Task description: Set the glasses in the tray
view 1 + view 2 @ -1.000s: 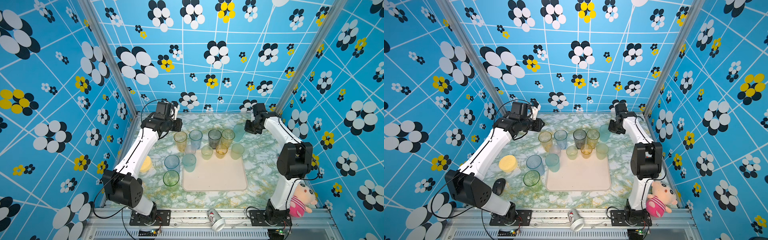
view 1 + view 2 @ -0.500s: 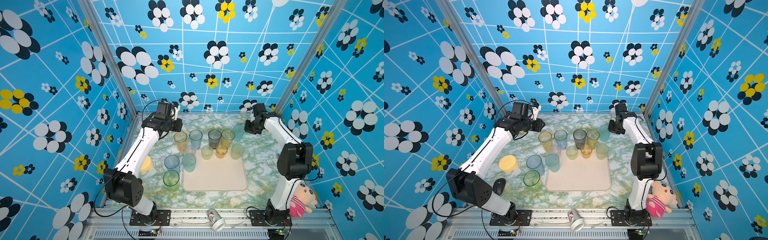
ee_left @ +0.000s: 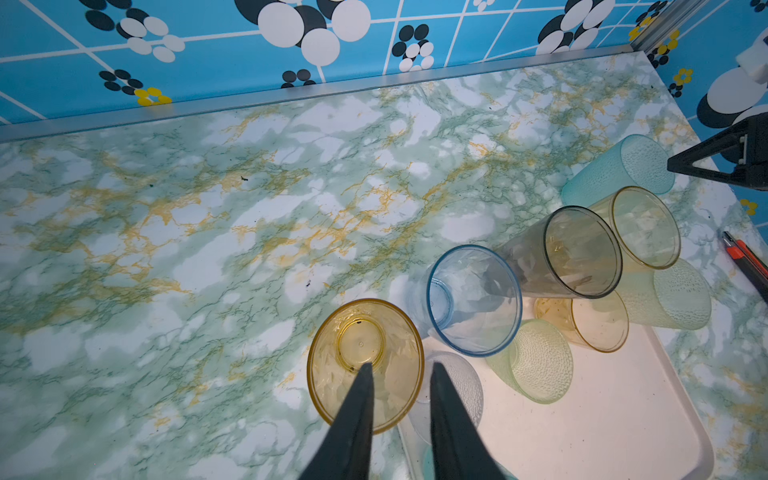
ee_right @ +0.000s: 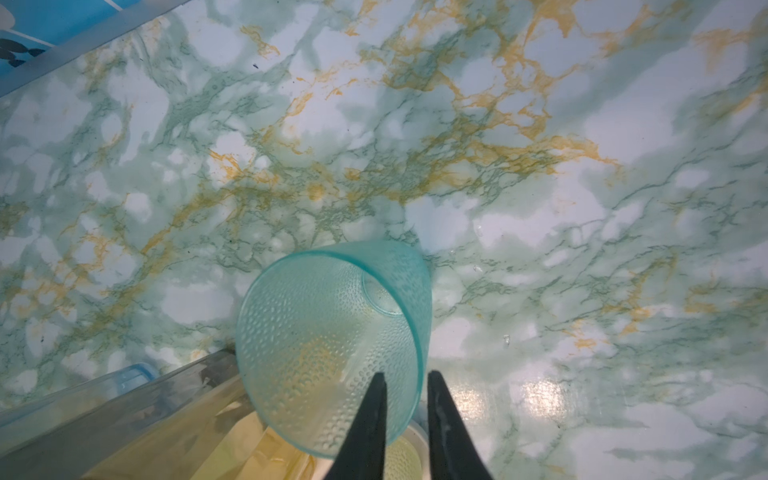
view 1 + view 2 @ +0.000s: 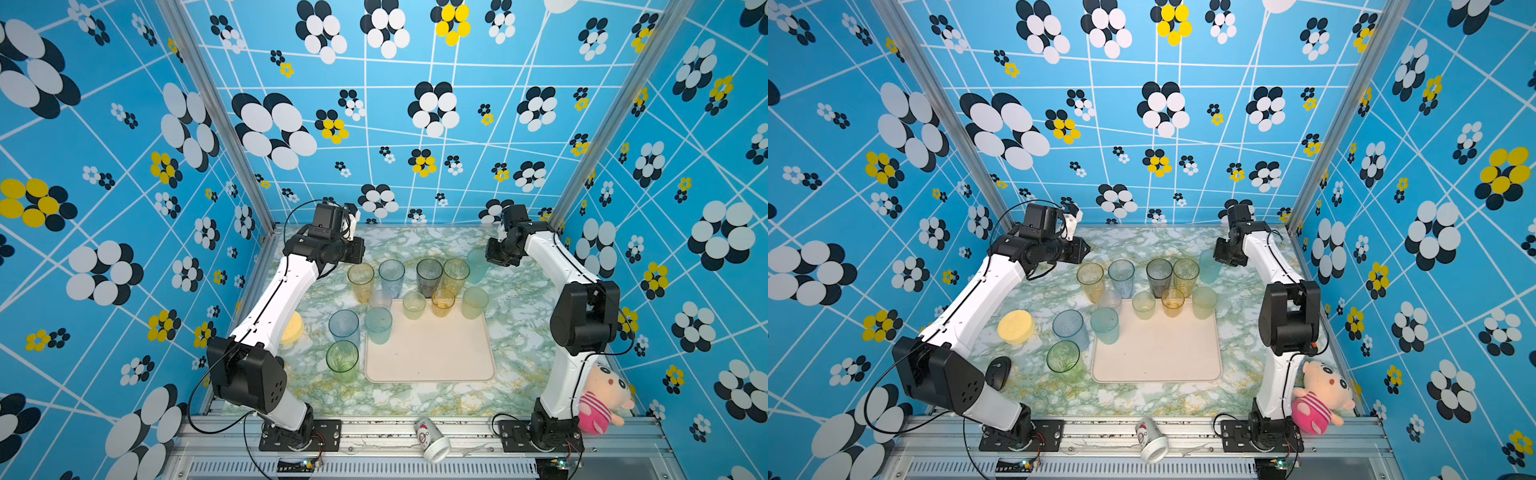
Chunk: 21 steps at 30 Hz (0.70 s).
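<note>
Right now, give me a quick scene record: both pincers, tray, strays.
left pincer: open, well above the tall amber glass
right pincer: open, straddling the rim of the far teal glass
tray: short green glass and short amber glass stand at its far edge
left of tray: blue glass, tall green glass
strays: paper cup lying on the front rail; plush toy

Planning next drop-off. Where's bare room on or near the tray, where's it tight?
Free: the near part of the tray, from the short glasses along its far rim to its near rim; the marble table behind the tall glasses, up to the back wall. Crowded: the tray's far rim and the table just left of it.
</note>
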Each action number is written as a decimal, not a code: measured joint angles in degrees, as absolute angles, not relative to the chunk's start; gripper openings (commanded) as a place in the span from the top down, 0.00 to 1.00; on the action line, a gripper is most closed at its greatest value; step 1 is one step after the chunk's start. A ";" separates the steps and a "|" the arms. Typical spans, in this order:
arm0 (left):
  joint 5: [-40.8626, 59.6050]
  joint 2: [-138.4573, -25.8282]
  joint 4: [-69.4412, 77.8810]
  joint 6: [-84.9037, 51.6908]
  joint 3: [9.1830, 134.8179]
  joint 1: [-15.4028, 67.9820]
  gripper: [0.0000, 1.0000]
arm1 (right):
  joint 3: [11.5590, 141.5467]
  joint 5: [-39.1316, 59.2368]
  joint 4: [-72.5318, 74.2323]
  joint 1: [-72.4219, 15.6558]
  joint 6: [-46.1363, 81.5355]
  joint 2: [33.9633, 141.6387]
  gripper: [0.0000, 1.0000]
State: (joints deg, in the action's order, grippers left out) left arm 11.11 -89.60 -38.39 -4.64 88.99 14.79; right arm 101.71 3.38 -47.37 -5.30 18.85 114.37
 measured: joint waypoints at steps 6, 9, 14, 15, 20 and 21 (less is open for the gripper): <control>11.09 -89.60 -38.39 -4.38 88.99 14.79 0.74 | 103.26 1.65 -48.86 -5.52 18.81 115.70 0.82; 11.09 -89.62 -38.39 -4.25 88.99 14.76 0.74 | 103.33 1.23 -49.12 -5.61 18.81 116.07 0.83; 11.09 -90.26 -38.39 -4.14 88.99 14.76 0.74 | 104.51 0.75 -49.30 -5.61 18.79 117.80 0.87; 11.09 -90.41 -38.39 -3.97 88.99 14.76 0.74 | 104.75 0.73 -49.34 -5.61 18.76 118.06 0.88; 11.09 -90.76 -38.39 -3.75 88.99 14.76 0.74 | 105.78 0.34 -50.63 -5.61 18.59 118.34 0.94; 11.09 -90.76 -38.39 -3.60 88.99 14.76 0.74 | 105.93 0.30 -50.74 -5.61 18.61 118.37 0.94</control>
State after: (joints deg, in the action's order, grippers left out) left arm 11.09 -90.76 -38.39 -3.60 88.99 14.76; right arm 105.93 0.30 -50.74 -5.61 18.61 118.37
